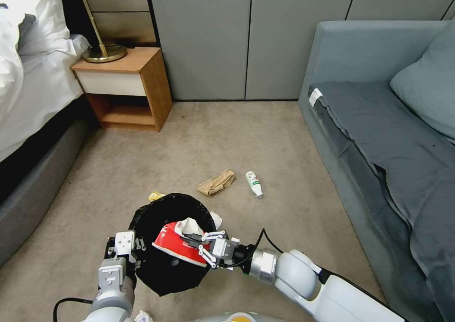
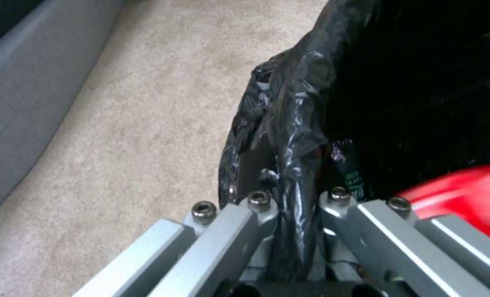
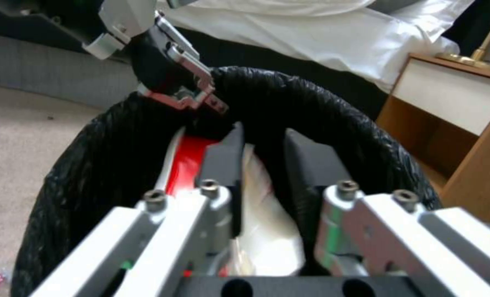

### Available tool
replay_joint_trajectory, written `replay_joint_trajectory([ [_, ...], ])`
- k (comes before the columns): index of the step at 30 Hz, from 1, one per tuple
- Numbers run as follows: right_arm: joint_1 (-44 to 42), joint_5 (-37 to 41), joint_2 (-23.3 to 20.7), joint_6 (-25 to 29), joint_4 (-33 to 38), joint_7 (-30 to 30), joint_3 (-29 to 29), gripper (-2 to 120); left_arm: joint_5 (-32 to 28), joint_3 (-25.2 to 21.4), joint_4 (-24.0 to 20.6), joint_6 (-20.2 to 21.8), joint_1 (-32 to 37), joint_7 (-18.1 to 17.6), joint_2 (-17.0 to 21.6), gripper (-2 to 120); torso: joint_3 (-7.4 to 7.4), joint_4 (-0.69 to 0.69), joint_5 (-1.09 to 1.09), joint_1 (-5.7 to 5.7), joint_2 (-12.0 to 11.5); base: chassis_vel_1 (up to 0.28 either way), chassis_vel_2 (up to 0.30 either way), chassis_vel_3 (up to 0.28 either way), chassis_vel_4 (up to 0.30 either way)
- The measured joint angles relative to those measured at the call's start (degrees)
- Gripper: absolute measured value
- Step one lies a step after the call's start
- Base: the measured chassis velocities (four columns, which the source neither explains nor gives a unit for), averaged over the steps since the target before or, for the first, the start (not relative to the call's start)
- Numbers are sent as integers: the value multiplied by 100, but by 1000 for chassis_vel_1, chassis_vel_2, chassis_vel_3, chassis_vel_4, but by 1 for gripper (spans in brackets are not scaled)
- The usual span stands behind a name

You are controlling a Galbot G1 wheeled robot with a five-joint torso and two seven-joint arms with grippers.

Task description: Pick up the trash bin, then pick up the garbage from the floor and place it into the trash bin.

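both arms sit closest to me. my left gripper (image 1: 127, 254) is clamped on the liner at the trash bin (image 1: 163, 227) rim, around 8 o'clock, i judge so the mouth stays lifted and open. my right gripper (image 1: 201, 245) reaches in from 4 o'clock, letting go of a red-white packet (image 1: 177, 246) over the opening, its long axis running 10 to 4. on the carpet beyond, at 1 o'clock, a brown paper bag (image 1: 216, 183) and a small bottle (image 1: 254, 183) wait, the bottle's cap pointing toward 5.
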Motion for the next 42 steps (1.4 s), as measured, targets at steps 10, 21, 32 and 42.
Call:
replay_joint_trajectory([
  [10,94,14,119,-101,-14,16,-21,62,32,60,27,-16,20,-1,-6,1,0,0,0,0,0,0,0,0,0],
  [21,101,73,92,-129,171,44,141,99,47,98,58,-28,4,-1,-10,1,0,0,0,0,0,0,0,0,0],
  [32,-138,293,81,-296,1319,651,1033,100,44,33,164,-29,-2,-1,51,1,0,0,0,0,0,0,0,0,0],
  [42,-1678,317,47,-500,2410,1678,2678,100,-152,-263,192,-27,-23,13,151,1,0,-1,0,0,0,0,0,0,0],
])
